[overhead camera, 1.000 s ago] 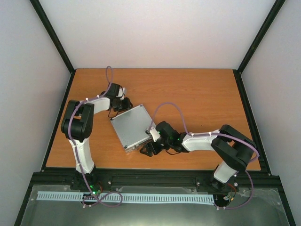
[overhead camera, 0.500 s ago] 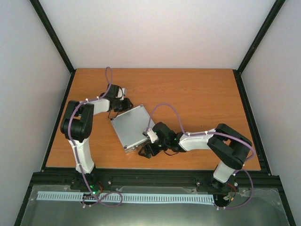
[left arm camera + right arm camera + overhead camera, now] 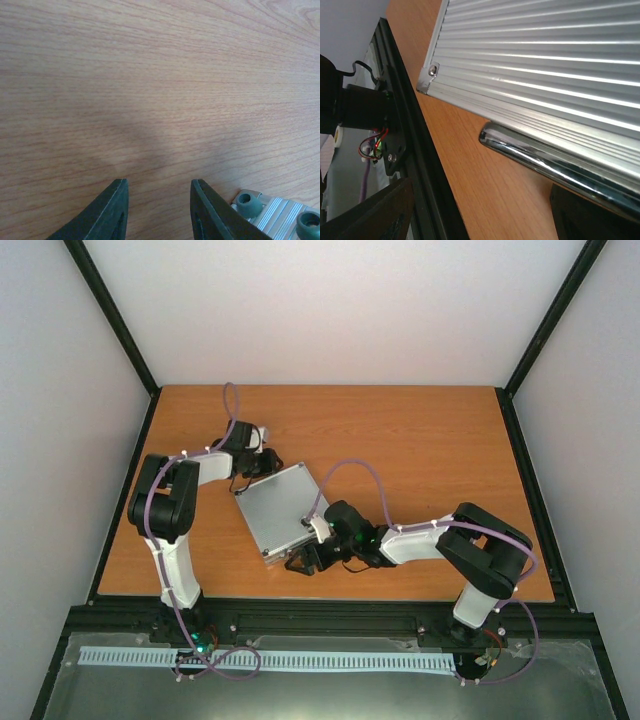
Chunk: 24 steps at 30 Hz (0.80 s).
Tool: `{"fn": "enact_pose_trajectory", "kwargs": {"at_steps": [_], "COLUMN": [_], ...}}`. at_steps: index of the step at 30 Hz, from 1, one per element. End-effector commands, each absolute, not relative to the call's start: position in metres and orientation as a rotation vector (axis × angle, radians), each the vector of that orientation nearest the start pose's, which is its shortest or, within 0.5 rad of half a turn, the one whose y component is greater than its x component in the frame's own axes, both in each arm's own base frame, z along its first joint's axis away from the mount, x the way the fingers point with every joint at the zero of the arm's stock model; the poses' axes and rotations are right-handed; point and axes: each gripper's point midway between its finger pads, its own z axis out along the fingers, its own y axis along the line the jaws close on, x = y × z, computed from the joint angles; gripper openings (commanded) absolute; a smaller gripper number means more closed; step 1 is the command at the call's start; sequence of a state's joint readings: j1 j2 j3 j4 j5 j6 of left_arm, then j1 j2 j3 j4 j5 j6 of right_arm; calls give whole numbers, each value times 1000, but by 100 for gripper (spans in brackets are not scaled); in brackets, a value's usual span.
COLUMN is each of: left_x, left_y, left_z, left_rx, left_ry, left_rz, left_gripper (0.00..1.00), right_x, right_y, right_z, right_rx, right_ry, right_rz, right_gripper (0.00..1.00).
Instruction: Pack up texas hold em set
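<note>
Soft even light, with bright glare streaking the ribbed case (image 3: 545, 60).

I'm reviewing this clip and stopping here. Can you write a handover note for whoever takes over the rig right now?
Left gripper: open, empty, at the far corner of the silver case.
Right gripper: open, beside the chrome handle, not gripping it.
Done: the silver case lies shut on the table; no loose chips, cards or buttons in view.
Left: latches not visible; check them.

Silver case (image 3: 278, 508) on wooden table (image 3: 420, 440)
</note>
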State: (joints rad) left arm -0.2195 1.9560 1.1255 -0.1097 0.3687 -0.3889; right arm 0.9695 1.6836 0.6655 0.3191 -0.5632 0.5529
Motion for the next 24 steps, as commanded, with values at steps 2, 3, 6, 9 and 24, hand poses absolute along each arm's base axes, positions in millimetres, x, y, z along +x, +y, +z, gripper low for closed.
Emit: {"fn": "enact_pose_trajectory", "kwargs": {"at_steps": [2, 3, 6, 9, 24], "left_x": [407, 407, 406, 407, 407], "left_y": [-161, -162, -162, -162, -164], "left_z": [6, 6, 9, 10, 8], "left_rx": [-43, -40, -40, -40, -29], "left_ry": [2685, 2686, 2681, 2676, 2678], "left_rz": [-706, -705, -710, -711, -724], "left_gripper": [35, 35, 35, 35, 35], "right_x": [167, 169, 178, 183, 170], "right_y": [390, 386, 371, 354, 352], "right_z": [83, 80, 66, 53, 25], "right_rx": [-798, -781, -736, -722, -860], "right_ry": [2297, 2313, 2391, 2452, 2495], "right_rz": [1364, 1328, 1149, 947, 345], "right_gripper": [76, 76, 75, 72, 49]}}
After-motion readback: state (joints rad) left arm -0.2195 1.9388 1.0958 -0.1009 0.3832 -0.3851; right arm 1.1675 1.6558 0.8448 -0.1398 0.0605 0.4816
